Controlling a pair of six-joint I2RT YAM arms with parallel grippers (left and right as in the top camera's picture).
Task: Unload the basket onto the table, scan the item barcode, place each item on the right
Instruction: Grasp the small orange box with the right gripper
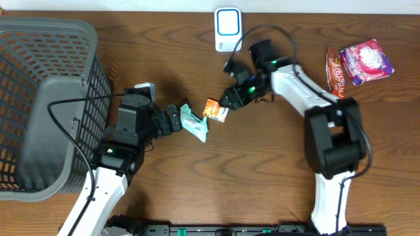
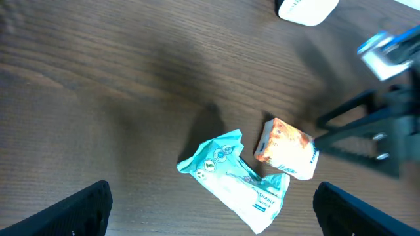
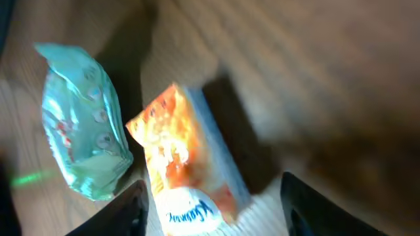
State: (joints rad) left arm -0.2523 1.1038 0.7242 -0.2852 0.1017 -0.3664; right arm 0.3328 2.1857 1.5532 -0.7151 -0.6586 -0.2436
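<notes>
A small orange-and-white tissue pack (image 1: 215, 109) lies mid-table beside a teal wipes packet (image 1: 194, 122). My right gripper (image 1: 230, 101) reaches down from the right. In the right wrist view the orange pack (image 3: 187, 164) sits between the open gripper's (image 3: 216, 210) dark fingers (image 3: 128, 210), close to the left one and with a gap to the right one. My left gripper (image 1: 176, 120) is wide open just left of the teal packet (image 2: 236, 180), holding nothing. The white barcode scanner (image 1: 227, 27) stands at the table's far edge.
A large grey mesh basket (image 1: 46, 26) fills the left side. Two snack packets, one pink (image 1: 367, 60) and one orange-red (image 1: 335, 71), lie at the far right. The right arm (image 2: 380, 131) shows at the right of the left wrist view.
</notes>
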